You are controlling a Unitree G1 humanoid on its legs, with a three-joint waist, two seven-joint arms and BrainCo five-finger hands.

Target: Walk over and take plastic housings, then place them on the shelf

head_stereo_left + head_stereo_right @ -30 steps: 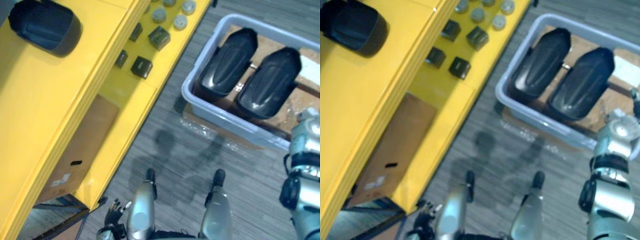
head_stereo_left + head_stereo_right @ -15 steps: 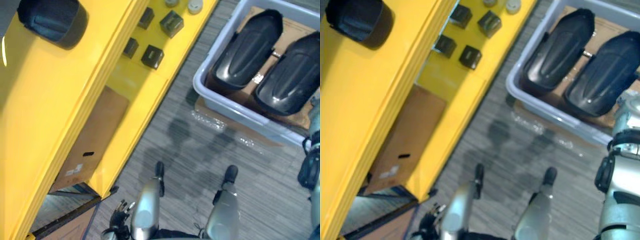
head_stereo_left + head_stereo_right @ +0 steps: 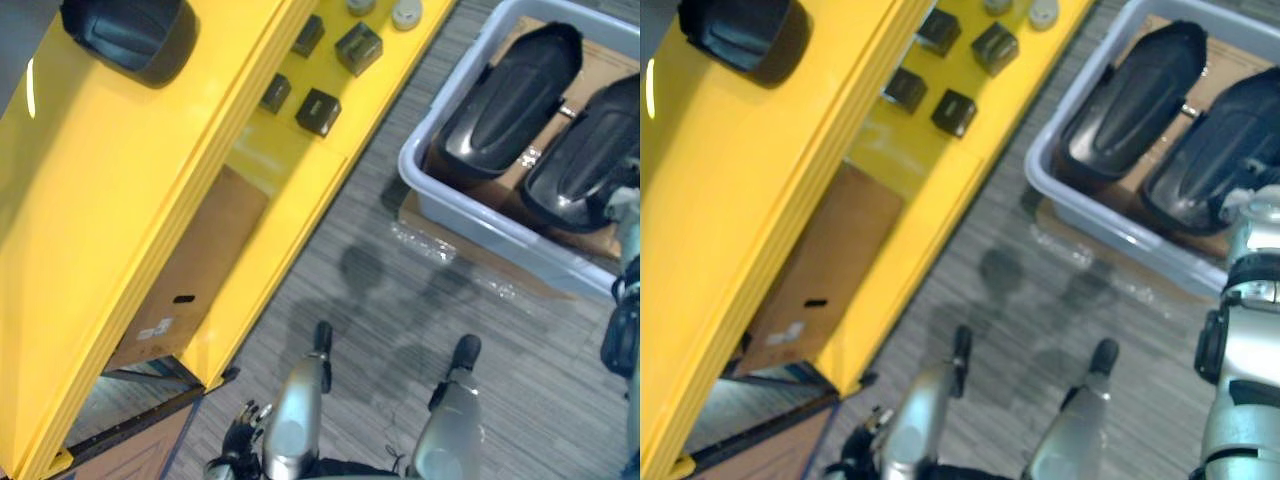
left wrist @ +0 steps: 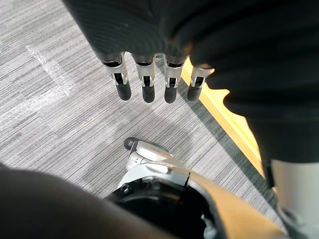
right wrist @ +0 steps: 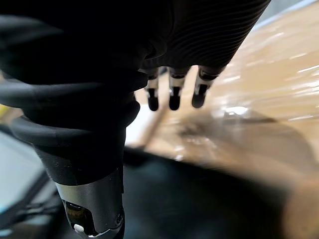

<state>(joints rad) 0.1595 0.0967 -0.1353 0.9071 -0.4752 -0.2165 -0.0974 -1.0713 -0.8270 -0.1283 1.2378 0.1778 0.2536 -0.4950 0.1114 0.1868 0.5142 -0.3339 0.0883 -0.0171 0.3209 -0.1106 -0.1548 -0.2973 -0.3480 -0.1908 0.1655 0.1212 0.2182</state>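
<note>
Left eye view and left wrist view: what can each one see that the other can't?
Left eye view: a grey bin holding two black housings, another housing on top of the yellow shelf, and small black boxes. Left wrist view: the left hand up close, fingers hanging straight, holding nothing. Both: that hand, the grey floor and the yellow shelf.

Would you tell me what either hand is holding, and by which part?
Nothing: the left hand hangs open over the floor, the right hand open above a black housing.
</note>
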